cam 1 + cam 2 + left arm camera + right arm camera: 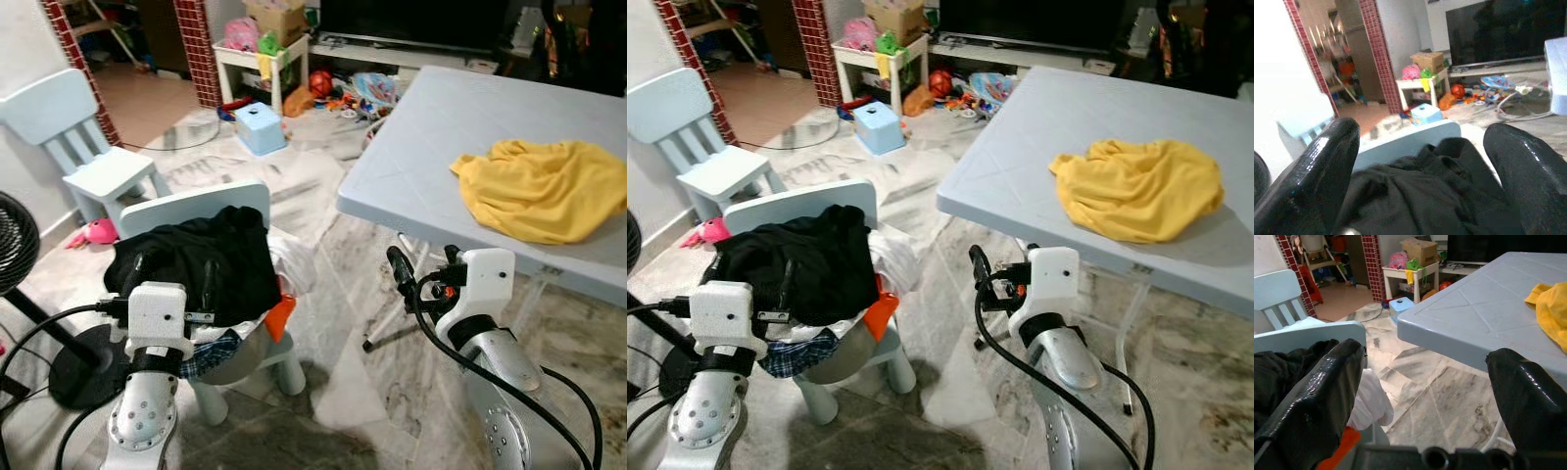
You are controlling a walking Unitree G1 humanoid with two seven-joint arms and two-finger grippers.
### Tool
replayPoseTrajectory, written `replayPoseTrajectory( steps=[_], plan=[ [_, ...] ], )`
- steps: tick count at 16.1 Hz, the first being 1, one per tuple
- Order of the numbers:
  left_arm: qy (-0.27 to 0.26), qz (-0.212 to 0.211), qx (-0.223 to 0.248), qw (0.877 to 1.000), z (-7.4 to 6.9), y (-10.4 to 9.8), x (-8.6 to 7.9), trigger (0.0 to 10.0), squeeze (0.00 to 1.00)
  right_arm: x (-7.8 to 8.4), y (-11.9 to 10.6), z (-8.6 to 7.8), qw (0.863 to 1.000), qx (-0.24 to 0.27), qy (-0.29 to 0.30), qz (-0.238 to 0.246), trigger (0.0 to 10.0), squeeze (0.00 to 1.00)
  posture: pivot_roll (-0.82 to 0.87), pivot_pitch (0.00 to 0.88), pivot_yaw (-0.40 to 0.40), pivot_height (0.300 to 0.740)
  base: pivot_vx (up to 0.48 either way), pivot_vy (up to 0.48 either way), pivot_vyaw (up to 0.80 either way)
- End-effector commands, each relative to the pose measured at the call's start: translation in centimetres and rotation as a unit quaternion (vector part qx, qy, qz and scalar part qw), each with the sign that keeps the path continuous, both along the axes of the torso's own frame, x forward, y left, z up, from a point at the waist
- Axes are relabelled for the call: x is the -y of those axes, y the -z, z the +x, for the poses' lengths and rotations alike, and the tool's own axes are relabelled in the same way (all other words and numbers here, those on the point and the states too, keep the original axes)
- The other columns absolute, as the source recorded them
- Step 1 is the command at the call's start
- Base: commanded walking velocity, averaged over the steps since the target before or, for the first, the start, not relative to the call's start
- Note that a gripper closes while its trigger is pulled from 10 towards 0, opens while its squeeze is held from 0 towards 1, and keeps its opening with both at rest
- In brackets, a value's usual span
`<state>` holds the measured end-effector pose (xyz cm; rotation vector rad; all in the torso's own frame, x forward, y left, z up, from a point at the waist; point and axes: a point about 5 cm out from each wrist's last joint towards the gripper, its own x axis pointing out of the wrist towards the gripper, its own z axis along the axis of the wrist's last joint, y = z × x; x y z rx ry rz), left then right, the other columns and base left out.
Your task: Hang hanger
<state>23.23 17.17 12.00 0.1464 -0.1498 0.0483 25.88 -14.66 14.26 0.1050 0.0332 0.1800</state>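
Left gripper (1420, 181) is pointing at the black garment (201, 262) piled on the small blue chair (211, 211), with its fingers (1312, 171) spread wide and nothing between them. Judging from this, the arm is lining up over the clothing pile, where a hanger would most likely be lying; no hanger can be made out among the clothes, so its position cannot be told. White, orange and checked fabric is spilling from under the black garment, which is draping over the seat and part of the backrest.

The right gripper (1425, 396) is hovering above the marble floor (343, 372) between the chair and the desk (441, 127). Its fingers (1528, 401) are also spread apart and holding nothing. The arm appears to be waiting, raised and ready, while the left side is addressing the pile.

On the desk, a crumpled yellow garment (539, 186) is lying near the front edge, well apart from both grippers. It is probably staged there as the next item for hanging.
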Motion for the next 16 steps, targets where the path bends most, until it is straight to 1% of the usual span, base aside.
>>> replayPoseTrajectory(
  steps=[1,2,3,4,6,7,8,11,12,13,16],
  plan=[
    [0.023,-0.032,-0.003,0.999,0.5,-0.5,0.7,10.0,0.0,0.0,-0.1,0.3,1.0,0.005,-0.003,0.009,10.0,0.0,-0.04,0.0,0.005,0.74,0.0,0.0,0.0],
    [0.048,-0.067,-0.005,0.997,0.7,-1.0,1.5,10.0,0.0,0.1,-0.1,0.4,1.0,0.008,-0.005,0.01,10.0,0.0,-0.04,0.0,0.002,0.74,0.0,0.0,0.0],
    [0.064,-0.082,-0.005,0.995,0.8,-1.2,1.9,10.0,0.0,0.1,0.0,0.5,1.0,0.009,-0.005,0.01,10.0,0.0,-0.04,0.0,0.001,0.74,0.0,0.0,0.0],
    [0.094,-0.099,-0.009,0.991,0.7,-1.5,2.6,10.0,0.0,0.3,0.1,0.6,1.0,0.006,-0.006,0.007,10.0,0.0,-0.04,0.0,-0.002,0.74,0.0,0.0,0.0],
    [0.128,-0.134,-0.029,0.982,0.7,-1.1,3.6,10.0,0.0,0.6,0.2,0.8,1.0,0.004,-0.005,0.004,10.0,0.0,-0.05,0.0,-0.006,0.74,0.0,0.0,0.0],
    [0.138,-0.144,-0.041,0.979,0.7,-0.9,4.0,10.0,0.0,0.6,0.2,0.9,1.0,0.003,-0.006,0.004,10.0,0.0,-0.05,0.0,-0.008,0.74,0.0,0.0,0.0],
    [0.14,-0.148,-0.056,0.977,0.7,-0.6,4.4,10.0,0.0,0.5,0.3,1.0,1.0,0.001,-0.009,0.003,10.0,0.0,-0.05,0.0,-0.01,0.74,0.0,0.0,0.0],
    [0.139,-0.157,-0.066,0.976,0.7,-0.5,4.3,10.0,0.0,0.4,0.3,1.0,1.0,-0.001,-0.015,0.009,10.0,0.0,-0.05,0.0,-0.013,0.74,0.0,0.0,0.0],
    [0.13,-0.159,-0.067,0.976,0.8,-0.5,4.1,10.0,0.0,0.4,0.3,1.0,1.0,0.001,-0.02,-0.001,10.0,0.0,-0.05,0.0,-0.017,0.74,0.0,0.0,0.0],
    [0.119,-0.17,-0.071,0.976,0.8,-0.3,3.9,10.0,0.0,0.3,0.2,1.0,1.0,0.006,-0.025,-0.004,10.0,0.0,-0.05,0.0,-0.018,0.74,0.0,0.0,0.0],
    [0.114,-0.176,-0.079,0.975,0.7,-0.3,3.8,10.0,0.0,0.2,0.1,1.0,1.0,0.008,-0.03,-0.008,10.0,0.0,-0.05,0.0,-0.018,0.74,0.0,0.0,0.68]
  ],
)
